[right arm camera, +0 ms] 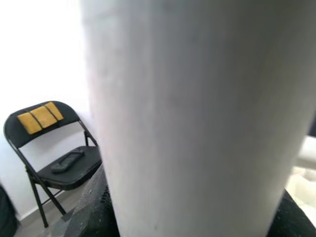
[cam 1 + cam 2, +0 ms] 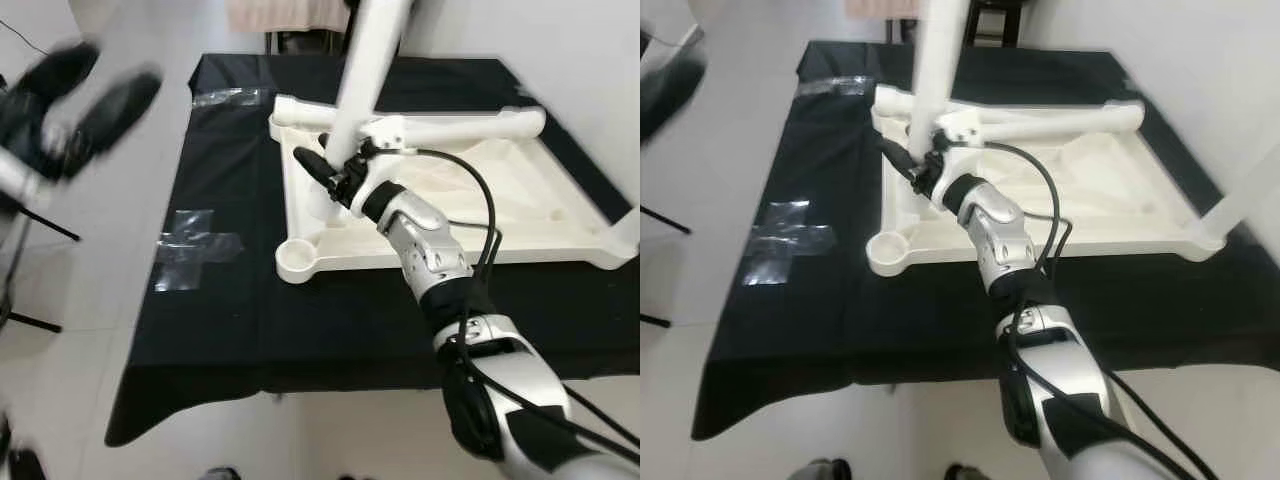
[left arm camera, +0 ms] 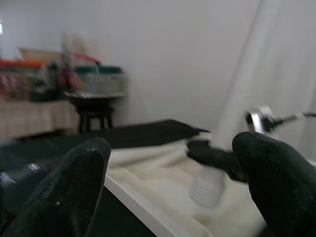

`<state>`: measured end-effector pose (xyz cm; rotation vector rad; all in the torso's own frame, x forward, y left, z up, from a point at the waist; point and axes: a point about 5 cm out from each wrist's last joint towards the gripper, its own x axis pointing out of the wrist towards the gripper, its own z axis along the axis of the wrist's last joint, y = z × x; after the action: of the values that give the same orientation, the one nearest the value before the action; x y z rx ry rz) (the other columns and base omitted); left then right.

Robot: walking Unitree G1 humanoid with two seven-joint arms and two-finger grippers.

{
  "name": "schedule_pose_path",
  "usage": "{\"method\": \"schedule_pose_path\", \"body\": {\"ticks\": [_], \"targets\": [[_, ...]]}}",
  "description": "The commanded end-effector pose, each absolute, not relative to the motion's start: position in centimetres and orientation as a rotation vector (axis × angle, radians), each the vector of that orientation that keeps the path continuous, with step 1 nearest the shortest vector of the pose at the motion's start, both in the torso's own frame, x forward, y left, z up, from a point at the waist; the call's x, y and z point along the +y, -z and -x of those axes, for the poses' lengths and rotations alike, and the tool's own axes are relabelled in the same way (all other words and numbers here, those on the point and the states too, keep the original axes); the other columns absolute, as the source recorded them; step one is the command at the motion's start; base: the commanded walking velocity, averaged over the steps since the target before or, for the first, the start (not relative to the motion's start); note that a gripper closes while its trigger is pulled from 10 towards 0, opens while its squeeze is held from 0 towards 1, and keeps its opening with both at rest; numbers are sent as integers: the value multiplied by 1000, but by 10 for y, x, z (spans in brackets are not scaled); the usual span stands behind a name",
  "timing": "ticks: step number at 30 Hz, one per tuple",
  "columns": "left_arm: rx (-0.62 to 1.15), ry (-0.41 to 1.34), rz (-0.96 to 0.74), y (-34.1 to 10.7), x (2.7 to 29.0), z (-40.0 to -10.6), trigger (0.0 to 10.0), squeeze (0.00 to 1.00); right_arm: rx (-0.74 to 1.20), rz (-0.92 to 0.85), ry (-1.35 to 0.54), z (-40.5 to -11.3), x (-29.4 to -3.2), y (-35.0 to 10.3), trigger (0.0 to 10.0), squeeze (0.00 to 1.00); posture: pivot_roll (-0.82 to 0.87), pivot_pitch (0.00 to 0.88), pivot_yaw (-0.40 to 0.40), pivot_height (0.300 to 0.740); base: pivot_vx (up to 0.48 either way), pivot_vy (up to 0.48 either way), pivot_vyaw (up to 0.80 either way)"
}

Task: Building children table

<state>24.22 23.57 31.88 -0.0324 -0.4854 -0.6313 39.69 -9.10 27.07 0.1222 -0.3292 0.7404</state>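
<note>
Right end effector [image 2: 335, 170] clamped on white leg [image 2: 368, 60], frame centre, upright for socketing into upturned tabletop [image 2: 540, 215]. Left end effector [image 2: 75, 100] upper left, fingers spread, moving.

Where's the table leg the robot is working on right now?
The white table leg stands upright in the right gripper, over the near-left part of the upturned white tabletop on the black-covered table.

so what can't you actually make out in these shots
- Top of the white table leg: cut off by the upper edge of the head views.
- Left end effector: motion-blurred in the left eye view, though the left wrist view shows its fingers apart.
- Right end effector: its fingers are pressed on the leg; in the right wrist view the leg hides the contact.
- Whether the leg is seated in the upturned tabletop: unclear in the head views, though the left wrist view shows its lower end still free.
</note>
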Motion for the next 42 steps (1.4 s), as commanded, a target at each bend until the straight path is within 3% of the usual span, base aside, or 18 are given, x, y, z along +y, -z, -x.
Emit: {"method": "schedule_pose_path", "body": {"ticks": [1, 2, 3, 6, 11, 12, 15, 20, 28, 35, 42], "targets": [[-439, 686, 31, -302, 211, -234, 10000, 235, -360, -132, -897, -388, -78, -276, 2157, 0, 177, 273, -83, 740, 0, 0, 0], [-362, 695, 47, -278, 194, -232, 10000, 0, -376, -113, -1008, -379, -72, -276, 10000, 0, 171, 296, -80, 740, 0, 0, 0], [-362, 695, 47, -278, 194, -232, 10000, 0, -376, -113, -1008, -379, -72, -276, 10000, 0, 171, 296, -80, 740, 0, 0, 0], [-189, 693, 78, -219, 157, -224, 10000, 0, -372, -42, -1293, -357, -54, -265, 10000, 0, 160, 342, -77, 740, 0, 0, 0], [-159, 676, 71, -209, 154, -223, 10000, 0, -356, -5, -1333, -355, -48, -260, 10000, 0, 160, 342, -77, 740, 0, 0, 0], [-154, 663, 45, -208, 152, -221, 10000, 0, -365, -9, -1382, -352, -44, -261, 10000, 0, 169, 396, -69, 740, 0, 0, 0], [-131, 679, 3, -210, 145, -209, 10000, 0, -408, 8, -1492, -350, -34, -271, 10000, 0, 194, 435, -62, 740, 0, 0, 0], [-128, 686, -8, -216, 145, -198, 10000, 0, -431, 10, -1504, -354, -34, -282, 10000, 0, 215, 456, -57, 740, 0, 0, 0], [-146, 736, -59, -224, 134, -172, 10000, 0, -436, 60, -1550, -362, -56, -300, 10000, 0, 249, 485, -56, 740, 0, 0, 0], [-131, 738, -71, -226, 131, -166, 10000, 0, -397, 136, -1630, -364, -69, -302, 10000, 0, 243, 495, -58, 740, 0, 0, 0], [-130, 737, -71, -226, 129, -166, 10000, 0, -365, 230, -1579, -370, -75, -305, 10000, 0, 238, 495, -62, 740, 0, 0, 0]]}}
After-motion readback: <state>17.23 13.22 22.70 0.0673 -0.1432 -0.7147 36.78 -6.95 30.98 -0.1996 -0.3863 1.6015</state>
